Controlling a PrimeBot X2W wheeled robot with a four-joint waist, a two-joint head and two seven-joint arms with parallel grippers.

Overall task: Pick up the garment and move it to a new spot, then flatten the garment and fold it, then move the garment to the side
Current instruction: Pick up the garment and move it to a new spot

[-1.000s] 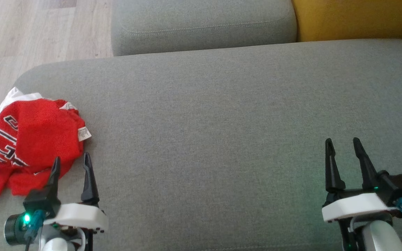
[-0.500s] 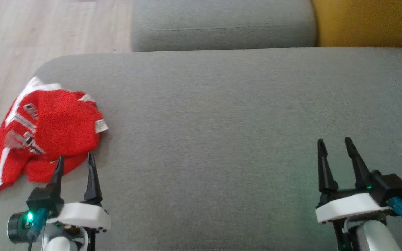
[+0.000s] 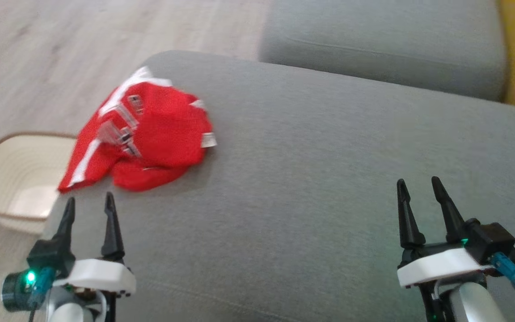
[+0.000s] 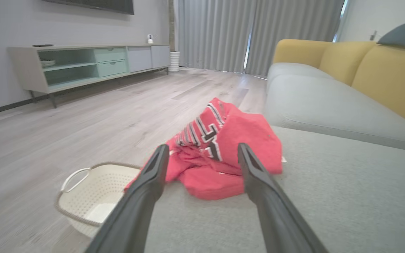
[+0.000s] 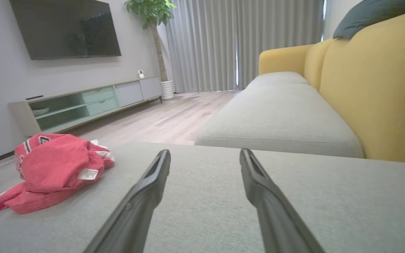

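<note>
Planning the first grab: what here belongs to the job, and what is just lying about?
Job: garment, left gripper, right gripper, cushion.
Lying about: basket, TV stand, TV, plant.

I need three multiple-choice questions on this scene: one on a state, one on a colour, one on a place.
1. The left gripper, near the garment, is: A) shut on it B) open and empty C) shut and empty.
2. The basket is: A) blue B) black C) cream.
3. The garment lies: A) on the grey seat cushion B) in the basket C) across the left gripper.
1B: jaws apart, nothing between them. 2C: its wall is cream. 3A: it rests crumpled there.
</note>
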